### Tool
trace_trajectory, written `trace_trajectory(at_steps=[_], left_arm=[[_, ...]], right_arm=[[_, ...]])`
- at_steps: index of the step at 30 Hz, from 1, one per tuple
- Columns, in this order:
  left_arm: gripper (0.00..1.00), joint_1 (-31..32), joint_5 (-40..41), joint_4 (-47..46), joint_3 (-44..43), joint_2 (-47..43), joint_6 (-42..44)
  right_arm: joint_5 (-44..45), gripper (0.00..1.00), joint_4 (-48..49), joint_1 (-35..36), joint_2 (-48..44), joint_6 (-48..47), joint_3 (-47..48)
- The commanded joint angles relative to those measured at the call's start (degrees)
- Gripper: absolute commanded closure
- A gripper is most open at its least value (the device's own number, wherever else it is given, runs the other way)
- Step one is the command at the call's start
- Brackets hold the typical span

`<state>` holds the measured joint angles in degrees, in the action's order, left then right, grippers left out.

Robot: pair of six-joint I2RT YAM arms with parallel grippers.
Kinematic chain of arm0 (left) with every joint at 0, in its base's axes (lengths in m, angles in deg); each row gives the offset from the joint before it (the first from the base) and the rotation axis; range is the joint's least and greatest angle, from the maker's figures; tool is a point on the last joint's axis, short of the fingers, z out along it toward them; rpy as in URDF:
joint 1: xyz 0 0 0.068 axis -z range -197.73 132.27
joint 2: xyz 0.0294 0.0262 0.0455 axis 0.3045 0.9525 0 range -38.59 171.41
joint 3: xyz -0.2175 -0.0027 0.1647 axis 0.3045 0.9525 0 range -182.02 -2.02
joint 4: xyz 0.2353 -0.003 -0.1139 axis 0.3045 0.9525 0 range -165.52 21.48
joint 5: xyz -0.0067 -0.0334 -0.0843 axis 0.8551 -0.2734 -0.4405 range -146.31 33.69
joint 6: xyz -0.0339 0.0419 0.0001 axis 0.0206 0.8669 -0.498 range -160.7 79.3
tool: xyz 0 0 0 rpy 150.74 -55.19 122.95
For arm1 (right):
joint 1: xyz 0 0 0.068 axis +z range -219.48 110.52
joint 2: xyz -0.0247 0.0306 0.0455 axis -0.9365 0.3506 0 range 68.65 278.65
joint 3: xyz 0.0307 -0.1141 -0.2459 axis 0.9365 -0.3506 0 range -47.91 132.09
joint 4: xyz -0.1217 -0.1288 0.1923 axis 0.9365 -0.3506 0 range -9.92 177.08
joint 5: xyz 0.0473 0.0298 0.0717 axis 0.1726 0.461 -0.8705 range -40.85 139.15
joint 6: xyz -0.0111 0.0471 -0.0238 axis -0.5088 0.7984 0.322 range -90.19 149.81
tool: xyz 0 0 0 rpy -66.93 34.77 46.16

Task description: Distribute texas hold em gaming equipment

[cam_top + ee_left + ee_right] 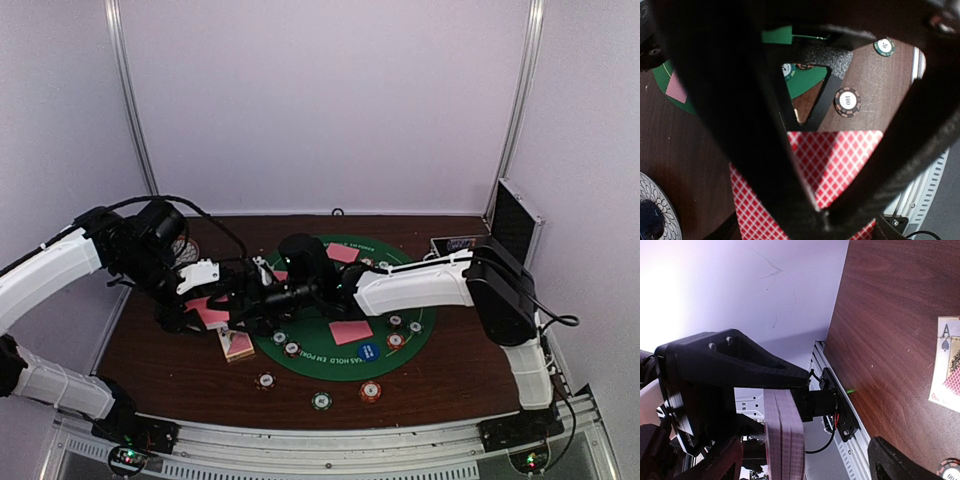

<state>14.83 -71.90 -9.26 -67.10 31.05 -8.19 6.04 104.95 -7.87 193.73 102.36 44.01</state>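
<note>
Dark brown wooden table point(170, 375) carries a round green felt mat point(330, 365). Beside the mat, the left gripper point(817, 212) pinches one deck of pink-backed playing cards point(784, 435). The deck stands edge-on between the spread fingers of the right gripper point(805, 445), its visible edge along them. Three single pink cards point(350, 331) lie on felt. Three striped poker chips point(321, 401) lie on wood, at least five on felt.

The number "100" is being displayed on a brown-striped chip point(847, 101) near the surface's near edge. An "A" above a spade is being shown on a white card face point(946, 365). "HOLD EM" is being carried along the green mat's rim point(330, 364).
</note>
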Motion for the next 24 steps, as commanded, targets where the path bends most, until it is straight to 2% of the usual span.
trace_trajectory(at_steps=[1, 14, 21, 24], left_arm=[[1.0, -0.32, -1.15, -2.01, -0.58, -0.3, 0.35], [1.0, -0.3, -2.15, -1.59, -0.66, -1.36, 0.16], [1.0, -0.3, -2.16, -1.22, -0.59, -2.12, 0.18], [1.0, -0.32, -2.07, -1.2, -0.36, -2.34, 0.14]], right_arm=[[-3.4, 0.1, 2.07, 0.53, 1.55, 1.09, 3.42], [-3.42, 0.18, 0.27, -0.15, 3.06, 2.24, 3.25], [-3.27, 0.29, 0.33, -0.69, 1.54, 2.38, 0.81], [-3.23, 0.31, -0.75, -0.77, 0.45, 1.49, -0.28]])
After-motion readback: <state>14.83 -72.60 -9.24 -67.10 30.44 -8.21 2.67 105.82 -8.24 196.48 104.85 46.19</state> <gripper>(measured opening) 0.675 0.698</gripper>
